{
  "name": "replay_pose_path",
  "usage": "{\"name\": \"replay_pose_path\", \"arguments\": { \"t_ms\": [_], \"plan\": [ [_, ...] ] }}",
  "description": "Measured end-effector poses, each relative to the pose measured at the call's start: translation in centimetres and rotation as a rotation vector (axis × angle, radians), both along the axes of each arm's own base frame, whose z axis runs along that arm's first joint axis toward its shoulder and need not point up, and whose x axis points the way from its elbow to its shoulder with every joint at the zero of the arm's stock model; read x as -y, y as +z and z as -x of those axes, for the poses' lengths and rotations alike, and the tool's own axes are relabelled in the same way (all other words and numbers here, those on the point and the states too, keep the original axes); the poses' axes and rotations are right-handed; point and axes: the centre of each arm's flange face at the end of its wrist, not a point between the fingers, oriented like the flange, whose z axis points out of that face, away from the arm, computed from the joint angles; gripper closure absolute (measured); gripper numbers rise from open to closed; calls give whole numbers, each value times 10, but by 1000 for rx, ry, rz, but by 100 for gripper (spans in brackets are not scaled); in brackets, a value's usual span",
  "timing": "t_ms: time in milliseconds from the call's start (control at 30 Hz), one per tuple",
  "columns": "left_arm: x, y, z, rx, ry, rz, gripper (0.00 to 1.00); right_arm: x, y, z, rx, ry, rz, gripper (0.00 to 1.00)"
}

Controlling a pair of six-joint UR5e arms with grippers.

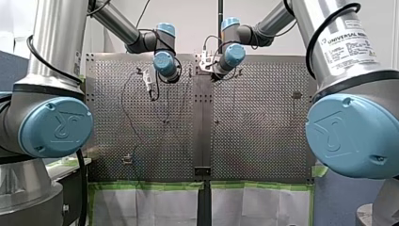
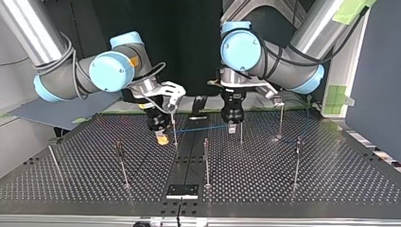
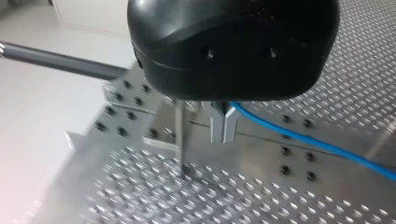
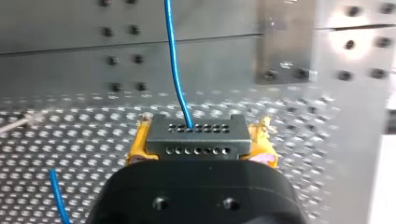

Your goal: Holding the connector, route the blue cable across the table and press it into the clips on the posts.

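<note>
In the right wrist view my right gripper (image 4: pixel 198 142) is shut on a dark grey connector (image 4: pixel 196 133), its yellow pads (image 4: pixel 135 147) on either side. The blue cable (image 4: pixel 173 65) leaves the connector's face and runs ahead over the table. My left gripper (image 3: pixel 223 136) has its metal fingers shut on the blue cable (image 3: pixel 317 145) beside a thin post (image 3: pixel 180 135). In the top view the cable (image 2: pixel 201 128) stretches between my right gripper (image 2: pixel 162 138) and my left gripper (image 2: pixel 231 127), just above the perforated table.
Several thin clip posts stand on the perforated table (image 2: pixel 331 189), among them a post (image 2: pixel 206 161) near the middle, one (image 2: pixel 122 163) at the top view's left and one (image 2: pixel 296 161) at its right. A small plate (image 2: pixel 182 191) sits at the near edge.
</note>
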Motion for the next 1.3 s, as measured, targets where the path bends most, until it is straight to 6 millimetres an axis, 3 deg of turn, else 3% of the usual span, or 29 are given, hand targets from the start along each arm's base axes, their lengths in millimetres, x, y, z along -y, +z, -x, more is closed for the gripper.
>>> {"name": "replay_pose_path", "arguments": {
  "t_ms": [400, 633, 900, 1300],
  "plan": [
    [-3, 55, 19, 128, -54, 57, 100, -16, 63, 23, 64, -14, 77, 100],
    [3, 45, 11, 126, -92, 56, 100, -28, 96, 38, 95, -23, 117, 100],
    [6, 24, -3, 104, -96, 49, 100, -20, 75, 33, 73, -24, 89, 100],
    [2, 9, -26, 123, -96, 52, 100, -3, 37, 23, 36, -12, 46, 100]
  ]
}}
